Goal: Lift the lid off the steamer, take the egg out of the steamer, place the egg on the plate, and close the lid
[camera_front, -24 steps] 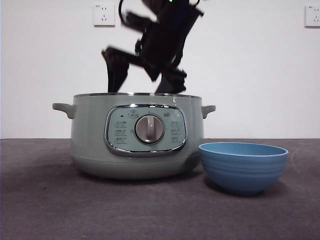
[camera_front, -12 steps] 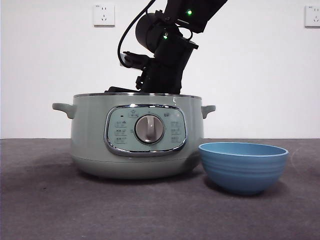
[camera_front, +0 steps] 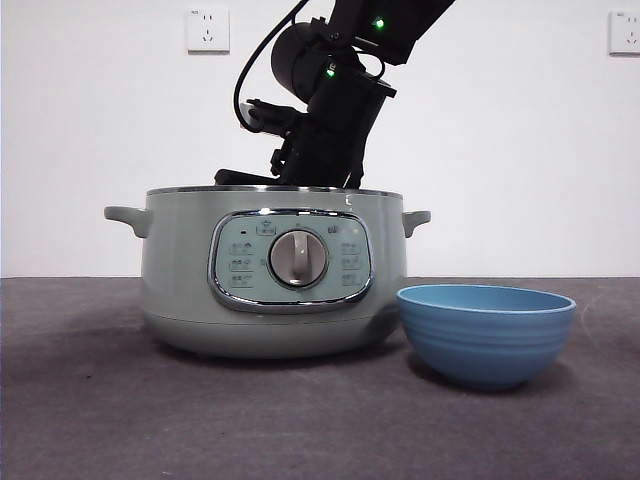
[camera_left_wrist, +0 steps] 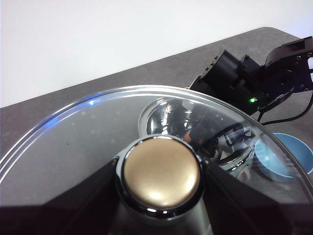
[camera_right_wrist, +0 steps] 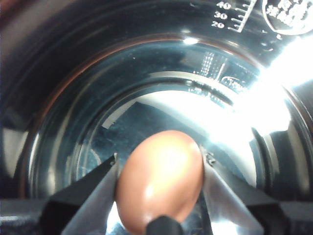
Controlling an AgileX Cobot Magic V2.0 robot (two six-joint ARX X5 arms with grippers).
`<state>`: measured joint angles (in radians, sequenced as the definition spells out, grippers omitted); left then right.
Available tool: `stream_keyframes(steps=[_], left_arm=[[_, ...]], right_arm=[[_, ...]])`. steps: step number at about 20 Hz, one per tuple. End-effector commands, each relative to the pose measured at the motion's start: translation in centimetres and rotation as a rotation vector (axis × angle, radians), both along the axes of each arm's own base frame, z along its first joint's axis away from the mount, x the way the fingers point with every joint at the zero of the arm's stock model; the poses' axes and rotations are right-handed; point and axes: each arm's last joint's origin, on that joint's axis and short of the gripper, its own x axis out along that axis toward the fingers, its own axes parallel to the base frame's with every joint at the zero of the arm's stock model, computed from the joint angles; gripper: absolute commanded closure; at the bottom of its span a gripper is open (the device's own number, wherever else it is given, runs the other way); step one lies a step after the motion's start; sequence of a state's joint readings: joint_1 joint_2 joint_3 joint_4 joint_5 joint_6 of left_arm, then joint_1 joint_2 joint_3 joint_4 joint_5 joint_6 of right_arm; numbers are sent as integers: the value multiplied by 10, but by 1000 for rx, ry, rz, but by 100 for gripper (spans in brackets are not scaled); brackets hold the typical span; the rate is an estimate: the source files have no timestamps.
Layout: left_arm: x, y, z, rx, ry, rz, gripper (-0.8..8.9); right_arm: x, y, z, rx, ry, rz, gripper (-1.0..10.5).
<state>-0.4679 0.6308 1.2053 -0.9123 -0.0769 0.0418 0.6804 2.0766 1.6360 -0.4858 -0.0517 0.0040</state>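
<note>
Right now I am watching the right gripper (camera_right_wrist: 160, 196) reaching down inside the large round pale sage-green steamer (camera_front: 270, 275), its two jaws pressing against either side of the brown egg (camera_right_wrist: 160, 181). The egg is sitting low between them over the pot's dark, shiny interior. In the front view the black arm is dropping in from above, and its tip is hiding below the steamer's rim.

The left gripper (camera_left_wrist: 161, 171) is holding the round glass lid (camera_left_wrist: 73, 142) with the steel rim, its jaws clamping the knob (camera_left_wrist: 161, 172), which is looking golden from this camera. Through the glass I am seeing the open pot and the other arm below it.

The deep round blue plate (camera_front: 487, 333) is standing on the dark table (camera_front: 100, 410) just beside the steamer.
</note>
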Motion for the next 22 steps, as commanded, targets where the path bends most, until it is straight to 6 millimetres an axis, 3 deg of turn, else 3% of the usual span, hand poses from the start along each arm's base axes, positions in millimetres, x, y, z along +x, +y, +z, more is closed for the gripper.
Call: stream_keyframes(steps=[1,3,7,10,13,18,22], left_arm=[[-3,1,7,-21,-66,-6,822],[-3,1,7,-21,-66,-6,822],[-3,1,7,-21,-66,-6,822],[-3,1,7,-22,-66,-9,822],[-3,1,7,-22,-65,-10,822],[-3,1,7,-23,-64,-12,822],[-3,1,7,-22,-63,-12,822]], right_arm=[[1,2,-2,9,-2,-5,962],[-2,-1,14,31,-35,-4,962],[-28,-22,92,122,-155,-5,963],[-66,-59,152,132,-201,-2,963],[-97,-97,187,114,-213,-46,963],[-115,-143,197,8,-142,-129,963],[-109,-156,170,7,-37,-132,963]])
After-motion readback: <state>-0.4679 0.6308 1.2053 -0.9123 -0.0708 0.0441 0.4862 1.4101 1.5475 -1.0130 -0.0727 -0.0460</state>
